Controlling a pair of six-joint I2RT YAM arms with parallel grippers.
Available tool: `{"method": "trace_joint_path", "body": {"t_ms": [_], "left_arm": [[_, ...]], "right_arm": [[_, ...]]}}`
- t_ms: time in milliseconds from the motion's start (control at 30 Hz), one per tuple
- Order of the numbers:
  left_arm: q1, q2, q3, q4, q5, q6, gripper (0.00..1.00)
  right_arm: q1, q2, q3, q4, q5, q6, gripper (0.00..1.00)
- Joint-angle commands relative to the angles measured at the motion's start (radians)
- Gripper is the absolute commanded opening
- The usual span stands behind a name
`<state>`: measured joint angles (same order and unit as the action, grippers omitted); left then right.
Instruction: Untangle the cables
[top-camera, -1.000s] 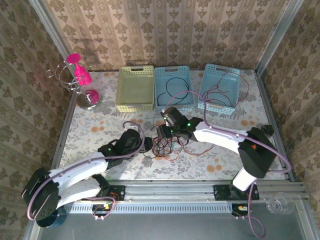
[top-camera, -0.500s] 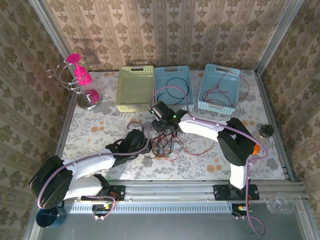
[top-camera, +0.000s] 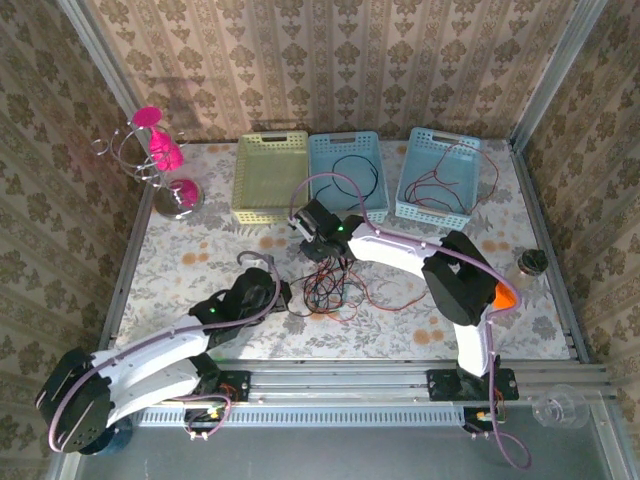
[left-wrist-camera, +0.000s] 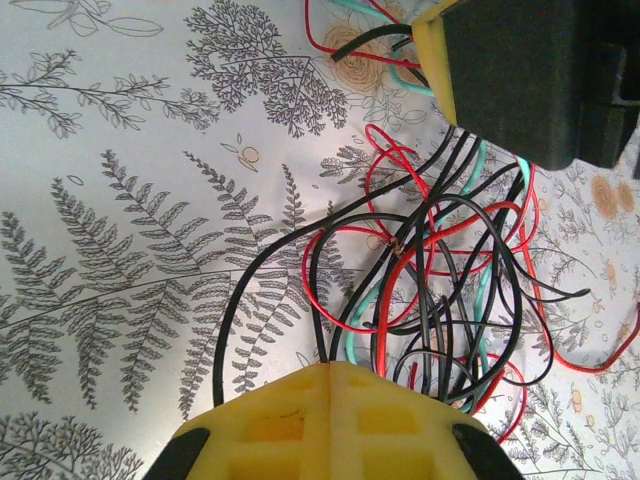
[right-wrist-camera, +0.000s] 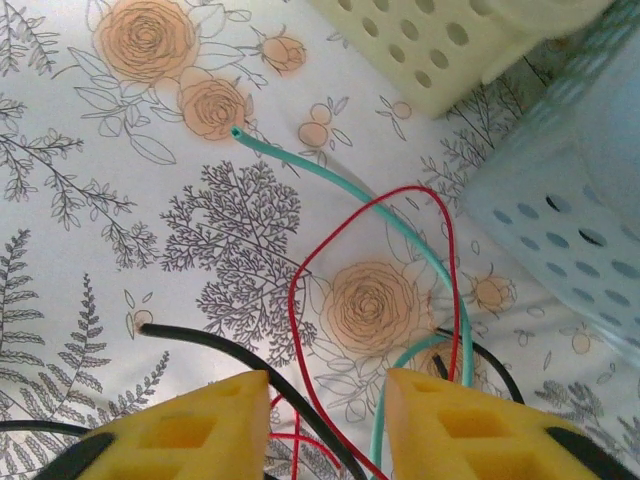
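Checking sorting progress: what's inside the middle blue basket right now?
A black cable loops on the floor of the middle blue basket. The right arm's lilac cable arches over its near end, hiding part of the floor.

In the left wrist view the cables (left-wrist-camera: 430, 270) run under the closed left gripper (left-wrist-camera: 330, 370), whose 2 fingers the bottom edge cuts off. Whether a strand is pinched cannot be told. From above, the cables' far side is hidden beneath the right gripper (top-camera: 325, 250).

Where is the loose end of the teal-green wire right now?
In the right wrist view, the teal-green wire ends on the flowered tablecloth, ahead of the right gripper, beside the yellow basket.
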<state>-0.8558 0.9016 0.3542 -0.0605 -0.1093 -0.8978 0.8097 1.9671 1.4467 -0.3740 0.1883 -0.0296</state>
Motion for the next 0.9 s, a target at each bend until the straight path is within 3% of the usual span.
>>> {"method": "trace_joint_path", "body": {"t_ms": [0,100,167,300,400,567,733,800,867], "left_arm": [[0.01,-0.043,-0.013,-0.051,-0.025,-0.011,0.0],[0.011,-0.067,-0.018,-0.058,-0.014,-0.009,0.0],[0.012,-0.073,-0.018,-0.065,-0.009,-0.006,0.01],[0.014,-0.072,-0.019,-0.064,0.009,-0.004,0.06],[0.013,-0.075,-0.022,-0.064,0.011,-0.009,0.07],[0.012,-0.086,-0.03,-0.056,0.015,-0.015,0.08],[0.013,-0.049,-0.032,0.002,0.036,-0.001,0.1],[0.012,-0.014,-0.031,0.041,0.061,0.01,0.18],[0.005,0.016,-0.025,0.082,0.083,0.02,0.48]], "right_arm": [[0.0,0.033,0.02,-0.035,-0.018,-0.019,0.27],[0.0,0.021,0.019,-0.038,-0.024,-0.018,0.3],[0.0,0.02,0.014,-0.038,-0.024,-0.026,0.45],[-0.001,0.047,0.023,-0.053,-0.011,-0.053,0.48],[-0.001,0.062,0.019,-0.053,0.033,-0.077,0.41],[0.006,-0.027,-0.018,-0.006,0.047,-0.071,0.06],[0.016,-0.178,-0.055,-0.006,0.025,-0.025,0.0],[0.027,-0.238,-0.073,-0.005,0.026,-0.012,0.0],[0.045,-0.294,-0.083,-0.012,0.03,-0.012,0.0]]}}
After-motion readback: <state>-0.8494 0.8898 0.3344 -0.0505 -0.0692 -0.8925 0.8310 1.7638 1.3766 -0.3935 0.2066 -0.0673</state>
